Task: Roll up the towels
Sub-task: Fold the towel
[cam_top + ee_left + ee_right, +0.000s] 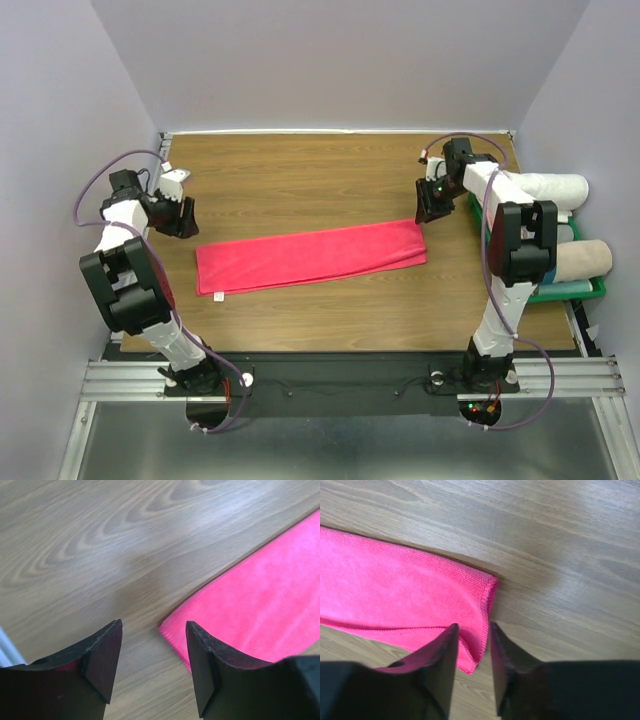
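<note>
One pinkish-red towel (310,258), terry, folded lengthwise into a narrow strip, lies flat and slightly aslant across the middle of the wooden table (300,165), with its white tag (218,295) at the near-left corner. Left gripper (152,627): hovers just off the strip's far-left corner, jaws well apart, bare wood and the cloth's corner showing between them. Right gripper (472,630): poised over the right end, jaws parted only narrowly. The doubled hem shows through the gap and lies undisturbed, so it is judged released, not grasping. Green bin (590,288), off the table's right edge, holds one white rolled towel (545,188) and one beige rolled towel (585,260), which serve as the pattern for the finished item. Step in hand, as judged: taking up a short end to begin the roll, with no turn made yet. Handling notes: catch both layers of the hem together, since a single layer would peel the fold open. Make the first turn small and tight. Keep the roll square to the long edges so it does not cone. The free end probably wants steadying by the other gripper, as terry slides easily on smooth wood.
</note>
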{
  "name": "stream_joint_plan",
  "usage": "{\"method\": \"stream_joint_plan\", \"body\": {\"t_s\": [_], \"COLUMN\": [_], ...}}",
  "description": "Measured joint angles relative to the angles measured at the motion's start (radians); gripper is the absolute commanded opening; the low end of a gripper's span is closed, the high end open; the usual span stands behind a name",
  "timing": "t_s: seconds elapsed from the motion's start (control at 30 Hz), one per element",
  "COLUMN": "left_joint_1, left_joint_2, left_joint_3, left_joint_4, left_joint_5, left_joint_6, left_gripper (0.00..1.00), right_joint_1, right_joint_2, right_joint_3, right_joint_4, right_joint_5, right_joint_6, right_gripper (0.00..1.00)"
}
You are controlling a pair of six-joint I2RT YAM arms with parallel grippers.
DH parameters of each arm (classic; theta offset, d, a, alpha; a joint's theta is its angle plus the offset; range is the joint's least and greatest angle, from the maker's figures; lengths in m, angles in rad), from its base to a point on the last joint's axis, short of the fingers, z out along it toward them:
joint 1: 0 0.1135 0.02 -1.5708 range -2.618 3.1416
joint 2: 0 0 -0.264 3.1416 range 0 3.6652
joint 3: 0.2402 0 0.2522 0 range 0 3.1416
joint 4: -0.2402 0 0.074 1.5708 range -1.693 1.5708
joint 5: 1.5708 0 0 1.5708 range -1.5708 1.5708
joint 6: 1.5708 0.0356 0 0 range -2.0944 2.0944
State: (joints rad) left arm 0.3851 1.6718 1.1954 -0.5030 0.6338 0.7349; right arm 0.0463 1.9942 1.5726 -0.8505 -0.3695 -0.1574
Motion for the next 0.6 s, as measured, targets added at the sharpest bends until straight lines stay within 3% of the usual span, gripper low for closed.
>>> {"method": "stream_joint_plan", "body": {"t_s": [0.1,0.6], "left_joint_1": [0.027,-0.039], "left_joint_2": [0.000,0.000], "left_joint_3": [0.000,-0.004], "left_joint_4": [-0.001,-0.003], "left_joint_5": [-0.003,0.013], "left_joint_6": [-0.005,0.002], "left_gripper": [0.63,0.63], "right_joint_1": [0.000,0.029], "right_joint_2": [0.000,0.000], "right_joint_3": [0.000,-0.064], "right_joint_4": [0.001,-0.012], "right_joint_5": [-0.011,-0.056], "right_joint_6": [-0.006,-0.049], "right_gripper": [0.29,0.35]}}
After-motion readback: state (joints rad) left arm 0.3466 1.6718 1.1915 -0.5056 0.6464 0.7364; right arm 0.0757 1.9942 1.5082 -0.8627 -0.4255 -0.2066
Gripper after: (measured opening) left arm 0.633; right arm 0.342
